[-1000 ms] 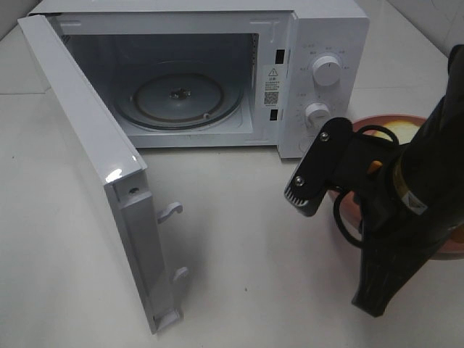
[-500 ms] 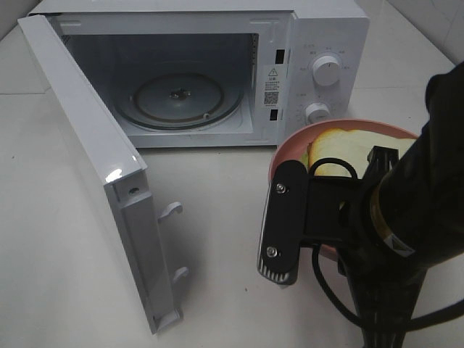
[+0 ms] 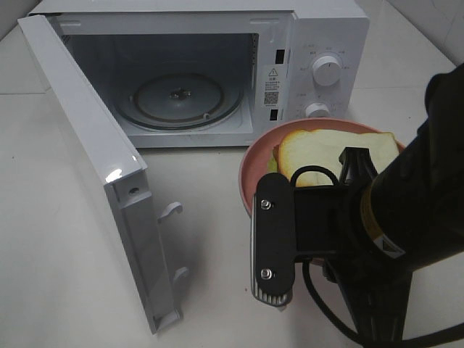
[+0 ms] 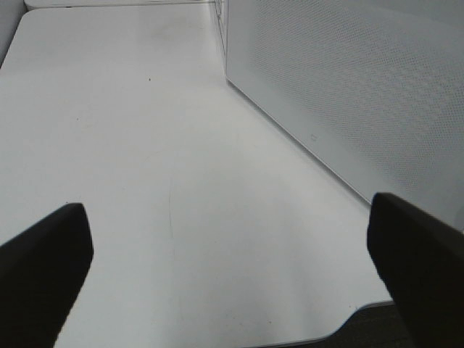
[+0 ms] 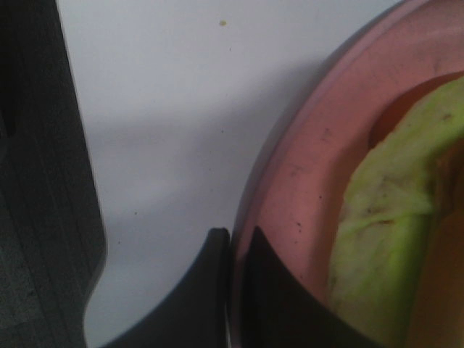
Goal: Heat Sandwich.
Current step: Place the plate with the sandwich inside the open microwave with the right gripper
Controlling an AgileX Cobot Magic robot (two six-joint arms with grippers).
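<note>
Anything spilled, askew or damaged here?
Nothing stands out: the sandwich sits on the pink plate, whose rim the right gripper pinches; the microwave door stands open, its turntable empty.

In front of the microwave (image 3: 217, 29), the right arm (image 3: 406, 210) covers the near half of the pink plate (image 3: 252, 161) and the near edge of the sandwich (image 3: 326, 148). The right gripper (image 5: 230, 279) is visible from the high camera, but the wrist view cuts the plate off, with the filling only a blurred green edge. The print around the microwave's dials (image 3: 326, 70) is too small to read. Beside its open door (image 4: 348, 94), the left gripper (image 4: 226, 206) shows only two dark fingers (image 4: 43, 268), cut off by the picture's edge.
</note>
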